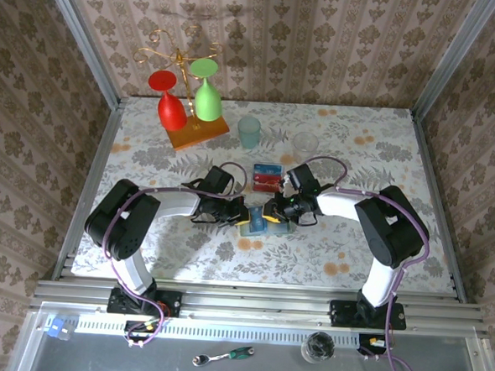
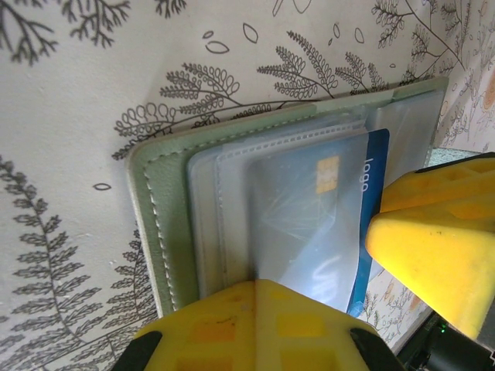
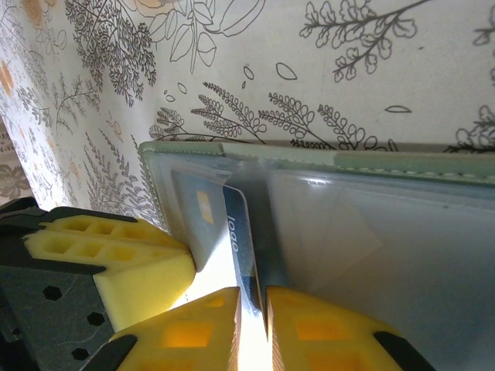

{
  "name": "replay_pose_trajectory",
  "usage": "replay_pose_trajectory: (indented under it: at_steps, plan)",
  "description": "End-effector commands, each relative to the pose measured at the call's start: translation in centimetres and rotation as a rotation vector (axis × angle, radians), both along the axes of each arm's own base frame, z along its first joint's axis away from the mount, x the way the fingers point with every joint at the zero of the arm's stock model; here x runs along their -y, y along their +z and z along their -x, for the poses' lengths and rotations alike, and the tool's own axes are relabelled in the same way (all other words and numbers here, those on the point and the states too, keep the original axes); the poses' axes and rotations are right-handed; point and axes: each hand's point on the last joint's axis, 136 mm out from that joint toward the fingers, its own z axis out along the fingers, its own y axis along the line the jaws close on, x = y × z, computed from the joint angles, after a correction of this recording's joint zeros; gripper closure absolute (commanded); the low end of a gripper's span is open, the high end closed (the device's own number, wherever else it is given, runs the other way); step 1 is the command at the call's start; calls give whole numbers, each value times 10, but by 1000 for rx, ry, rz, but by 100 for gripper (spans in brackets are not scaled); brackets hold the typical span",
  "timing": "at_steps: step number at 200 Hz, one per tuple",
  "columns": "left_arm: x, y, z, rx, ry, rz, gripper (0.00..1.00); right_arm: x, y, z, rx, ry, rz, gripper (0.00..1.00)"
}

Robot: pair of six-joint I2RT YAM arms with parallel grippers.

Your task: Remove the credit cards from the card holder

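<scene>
Looks steeply down from high at the near edge, taking in the whole worktop [image 1: 360, 133]. Peer from either wrist, pressed close against the card holder [image 2: 151, 193] from opposite sides, sharing its clear sleeves [image 2: 220, 201] and the blue card [image 2: 376, 166].

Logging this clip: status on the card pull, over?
Left hand shut on holder. Right hand pinching blue card, partly out of its pocket. Red cards lie out, beyond holder.

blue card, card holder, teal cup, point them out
blue card [image 2: 376, 166], left wrist view, exposed printed strip
card holder [image 2: 155, 224], left wrist view, stitched green border
teal cup [image 1: 249, 132], top external view, its side
</scene>
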Motion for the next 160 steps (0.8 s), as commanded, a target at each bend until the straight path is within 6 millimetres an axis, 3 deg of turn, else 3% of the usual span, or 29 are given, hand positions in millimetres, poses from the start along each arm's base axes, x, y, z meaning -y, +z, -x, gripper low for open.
replay_pose_trajectory:
  at_steps: [1,60,160]
  plan:
    - [-8,-13,6,-30,-9,-64,100,-4,11,0,13,7,-48,84]
    - [-8,-13,6,-30,-8,-67,100,1,8,2,26,5,-35,91]
    - [-10,-12,4,-26,-7,-69,100,40,14,3,71,-26,108,92]
